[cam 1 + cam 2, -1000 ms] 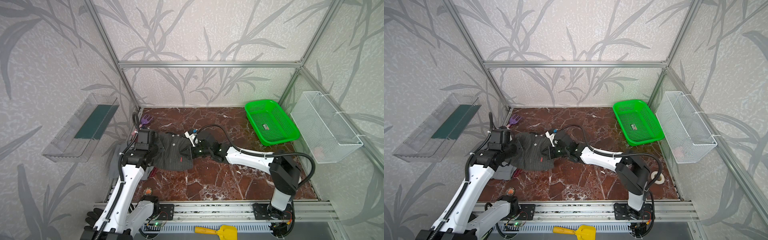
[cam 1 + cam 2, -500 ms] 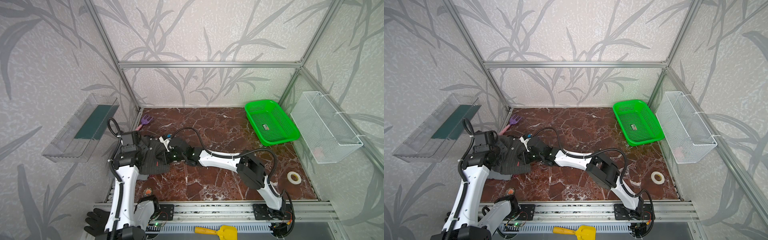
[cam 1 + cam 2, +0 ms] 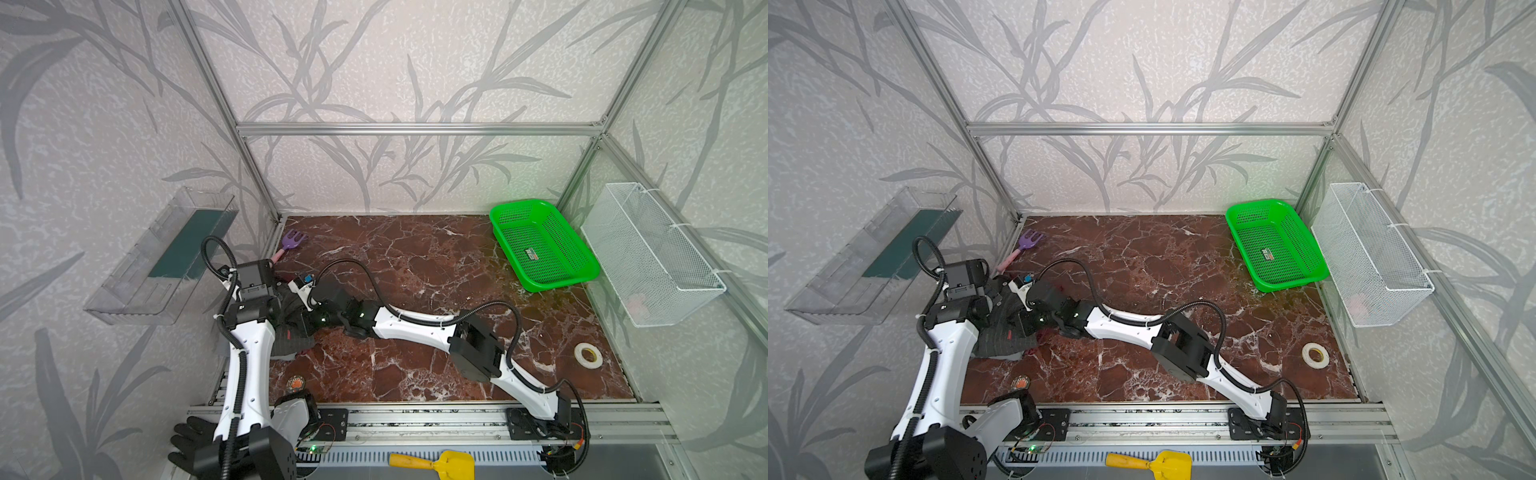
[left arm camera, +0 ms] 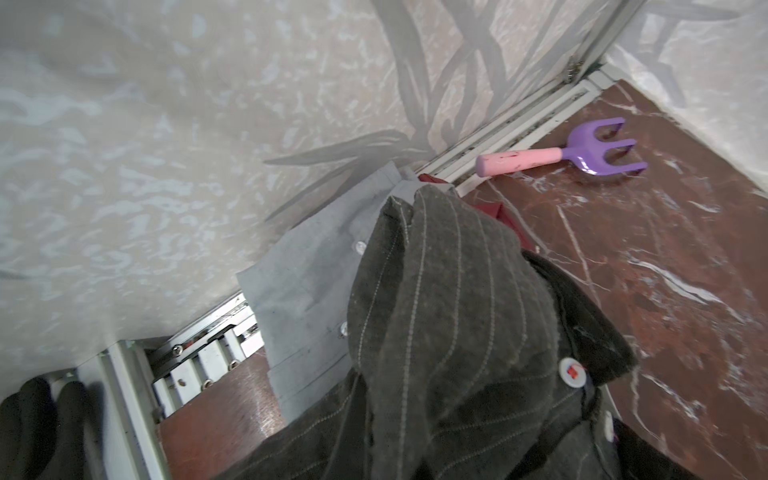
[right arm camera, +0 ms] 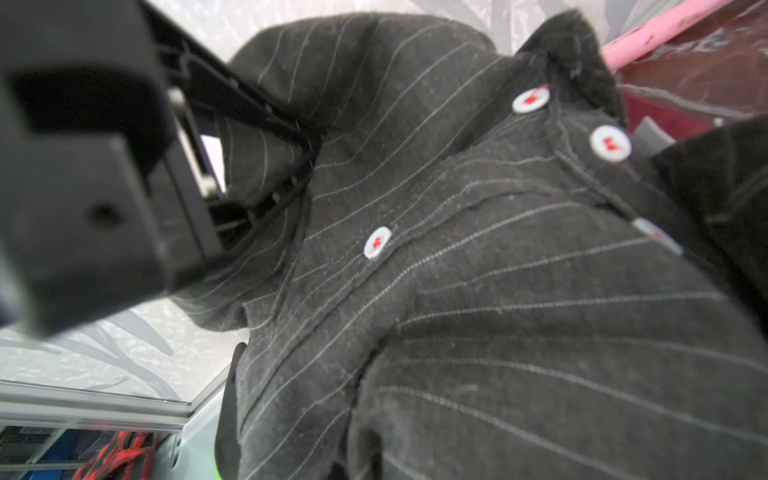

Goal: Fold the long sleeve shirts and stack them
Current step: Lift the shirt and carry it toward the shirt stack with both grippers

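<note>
pinstriped shirt [image 3: 296, 340] carried further left

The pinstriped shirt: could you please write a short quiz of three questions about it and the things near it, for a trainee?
1. True or false: the pinstriped shirt lies inside the green basket.
2. Which thing lies near the far left corner of the table? A) purple rake B) tape roll C) yellow shovel
3. Fill in: the shirt's white buttons are sewn with ___ thread.
Key: 1 false; 2 A; 3 red.
</note>
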